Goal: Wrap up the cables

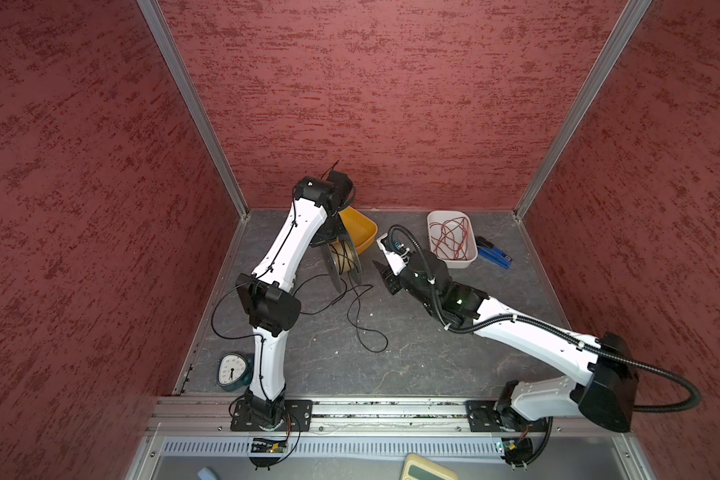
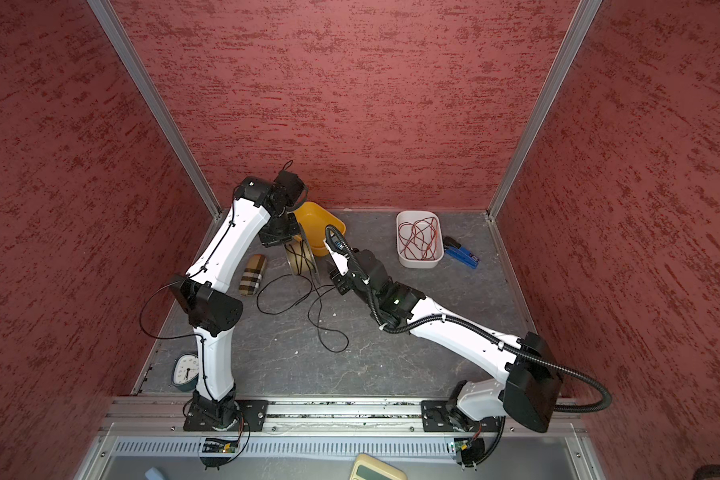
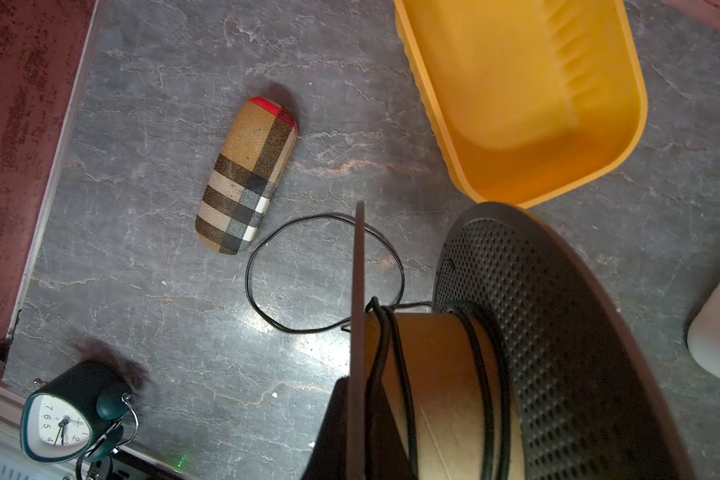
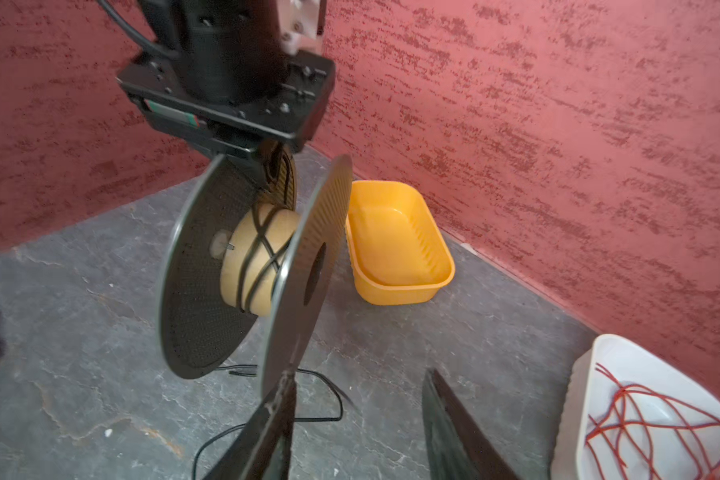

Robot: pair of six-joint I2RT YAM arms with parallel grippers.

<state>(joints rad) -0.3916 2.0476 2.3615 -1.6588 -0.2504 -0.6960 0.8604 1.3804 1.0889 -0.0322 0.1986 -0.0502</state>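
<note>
Black cable, yellow tub, plaid case

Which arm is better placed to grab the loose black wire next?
Right. The right gripper is open, empty and near the loose black wire, while the left gripper is shut on the spool.

Grey tabletop bears yellow tub, clock, cable.

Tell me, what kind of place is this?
Likely a robot test booth: red walls box in a grey table, two robot arms are bolted to a metal rail, and props like a clock lie around.
</note>
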